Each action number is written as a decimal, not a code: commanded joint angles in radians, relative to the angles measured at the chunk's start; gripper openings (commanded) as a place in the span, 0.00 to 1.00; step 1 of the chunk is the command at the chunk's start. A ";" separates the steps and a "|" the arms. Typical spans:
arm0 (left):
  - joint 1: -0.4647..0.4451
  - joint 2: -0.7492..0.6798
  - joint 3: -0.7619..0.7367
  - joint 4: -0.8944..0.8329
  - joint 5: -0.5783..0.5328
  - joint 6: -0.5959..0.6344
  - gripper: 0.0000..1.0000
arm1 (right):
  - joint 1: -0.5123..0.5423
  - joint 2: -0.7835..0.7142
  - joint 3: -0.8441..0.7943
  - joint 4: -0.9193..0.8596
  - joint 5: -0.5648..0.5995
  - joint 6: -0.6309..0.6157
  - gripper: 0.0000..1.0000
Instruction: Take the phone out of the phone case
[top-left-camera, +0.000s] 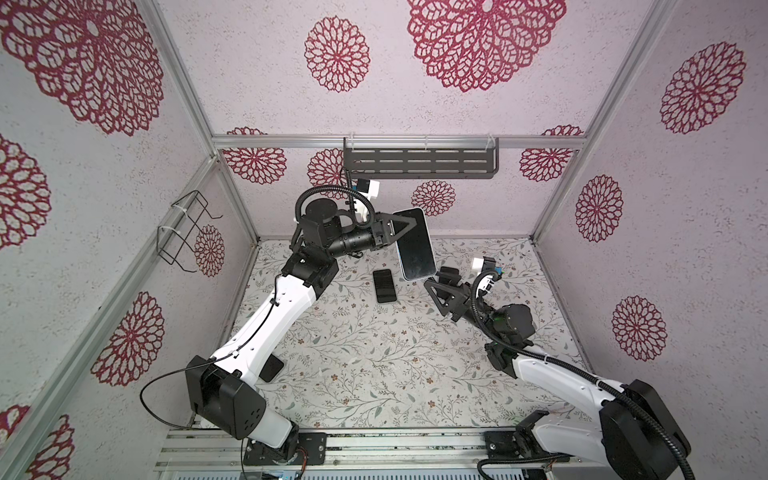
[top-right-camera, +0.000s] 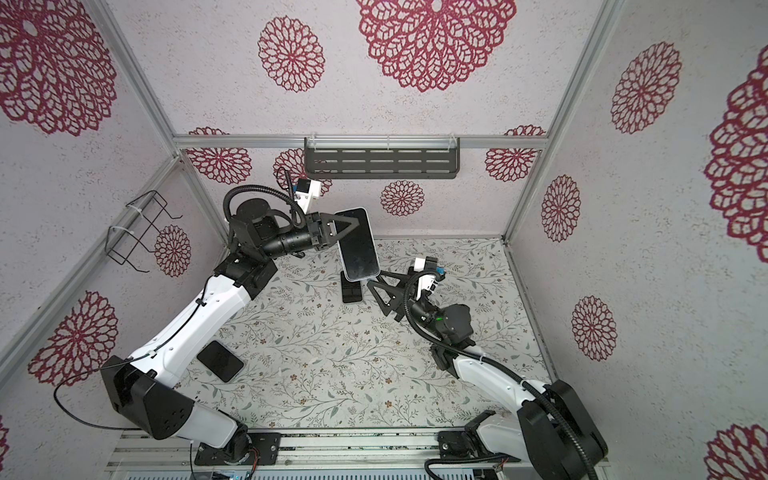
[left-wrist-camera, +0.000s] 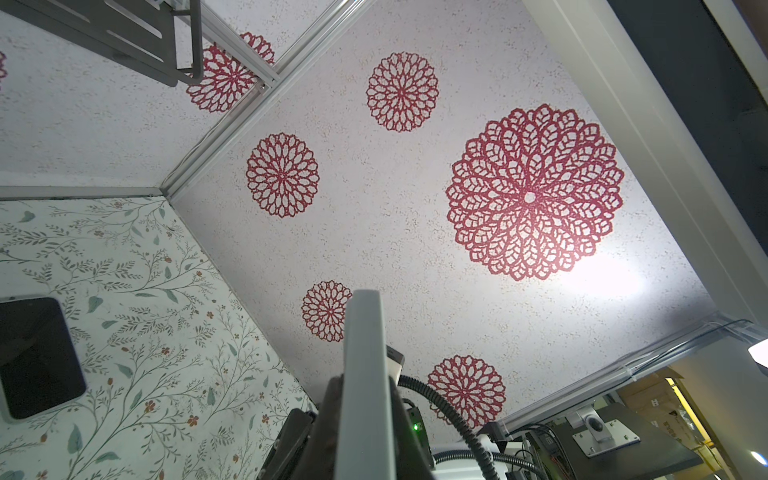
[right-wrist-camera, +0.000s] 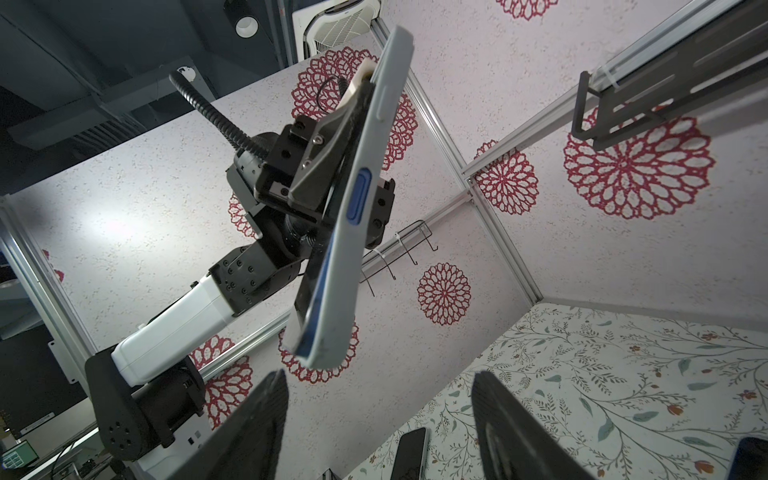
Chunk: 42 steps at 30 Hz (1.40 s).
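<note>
The phone (top-left-camera: 412, 245) (top-right-camera: 356, 246) hangs in the air over the back of the table, black screen up, inside a pale grey phone case (right-wrist-camera: 365, 199) with a blue side button. My left gripper (top-left-camera: 409, 227) (top-right-camera: 352, 226) is shut on its upper half, one finger over the screen and one behind the case. The case's edge (left-wrist-camera: 365, 374) stands between the jaws in the left wrist view. In the right wrist view a blue phone rim (right-wrist-camera: 320, 299) shows beside the case near its low end. My right gripper (top-left-camera: 434, 277) (top-right-camera: 377, 279) (right-wrist-camera: 379, 376) stands open and empty just below that low end.
A second phone (top-left-camera: 383, 286) (top-right-camera: 352, 291) (right-wrist-camera: 409, 453) lies flat on the floral table under the held one. A third phone (top-right-camera: 220, 360) lies near the left arm. A dark slotted shelf (top-left-camera: 419, 162) hangs on the back wall, a wire rack (top-left-camera: 183, 232) on the left wall.
</note>
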 joint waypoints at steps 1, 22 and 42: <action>0.000 -0.042 -0.005 0.066 0.006 -0.005 0.00 | -0.001 -0.004 0.029 0.077 -0.010 0.018 0.73; -0.011 -0.046 -0.015 0.075 0.015 -0.004 0.00 | -0.013 0.040 0.038 0.130 0.002 0.053 0.72; -0.027 -0.056 -0.022 0.084 0.025 -0.003 0.00 | -0.033 0.091 0.038 0.185 0.013 0.098 0.71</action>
